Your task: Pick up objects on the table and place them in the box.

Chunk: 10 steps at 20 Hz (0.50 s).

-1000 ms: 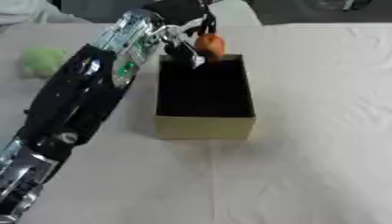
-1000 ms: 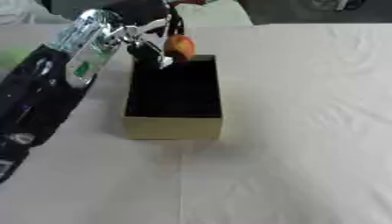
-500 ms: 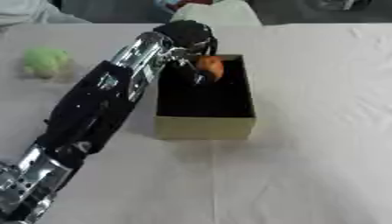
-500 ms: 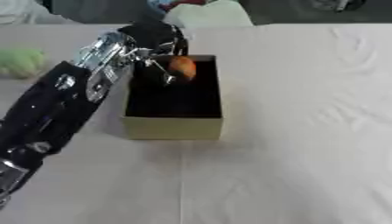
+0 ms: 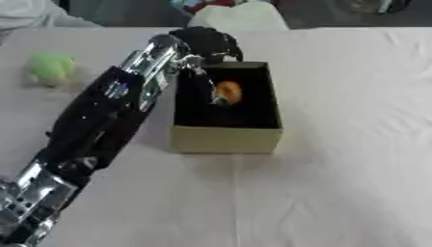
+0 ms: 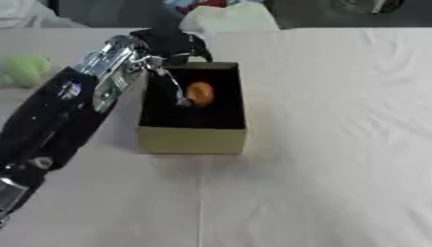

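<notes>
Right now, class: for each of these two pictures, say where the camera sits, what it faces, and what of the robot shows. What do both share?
Left eye view: in the robot's head, looking down at the table; the left arm crosses from the lower left, its left hand over the box.
Right eye view: beside it in the head, facing the same way; same arm, set further left.
Shared: the box, the orange object in it, the green object far left.
</notes>
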Each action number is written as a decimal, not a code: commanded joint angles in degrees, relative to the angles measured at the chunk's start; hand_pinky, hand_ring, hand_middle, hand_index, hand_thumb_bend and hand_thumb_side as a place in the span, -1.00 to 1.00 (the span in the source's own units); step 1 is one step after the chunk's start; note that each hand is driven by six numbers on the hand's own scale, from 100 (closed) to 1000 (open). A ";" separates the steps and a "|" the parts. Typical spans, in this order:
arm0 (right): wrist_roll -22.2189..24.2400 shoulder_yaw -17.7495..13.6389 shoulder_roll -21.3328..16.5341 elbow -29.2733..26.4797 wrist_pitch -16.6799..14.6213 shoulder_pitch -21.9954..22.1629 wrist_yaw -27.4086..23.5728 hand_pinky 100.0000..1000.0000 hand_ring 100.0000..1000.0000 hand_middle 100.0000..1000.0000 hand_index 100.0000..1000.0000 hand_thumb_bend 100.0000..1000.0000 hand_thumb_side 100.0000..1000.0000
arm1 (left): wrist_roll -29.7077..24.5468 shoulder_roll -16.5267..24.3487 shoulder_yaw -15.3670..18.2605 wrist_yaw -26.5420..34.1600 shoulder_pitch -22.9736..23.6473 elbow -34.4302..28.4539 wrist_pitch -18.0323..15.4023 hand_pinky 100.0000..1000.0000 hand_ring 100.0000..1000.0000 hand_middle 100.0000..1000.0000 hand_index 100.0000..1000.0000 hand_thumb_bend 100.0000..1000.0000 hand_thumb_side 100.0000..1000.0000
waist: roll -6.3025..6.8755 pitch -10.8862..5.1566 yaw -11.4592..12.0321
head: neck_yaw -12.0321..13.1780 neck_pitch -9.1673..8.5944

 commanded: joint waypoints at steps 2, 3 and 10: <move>-0.27 -0.81 -1.14 -0.91 -0.05 -0.14 -0.03 0.50 0.44 0.42 0.54 -1.00 1.00 | 0.62 1.44 1.85 1.13 0.10 -2.29 1.21 0.38 0.42 0.44 0.69 -0.13 -0.22 | -0.28 -0.78 0.17 | -0.24 -0.34; -0.32 -0.85 -1.18 -0.91 -0.04 -0.09 0.00 0.50 0.44 0.42 0.54 -1.00 1.00 | 1.27 2.02 2.49 1.80 0.15 -3.20 1.82 0.38 0.42 0.44 0.69 -0.13 -0.22 | -0.28 -0.78 0.19 | -0.30 -0.33; -0.68 -1.12 -1.46 -0.91 0.06 0.46 0.29 0.50 0.44 0.42 0.54 -1.00 1.00 | 4.50 8.42 7.83 6.81 -0.56 -9.03 5.46 0.37 0.40 0.41 0.69 -0.17 -0.15 | -0.11 -0.87 0.74 | -1.15 -0.28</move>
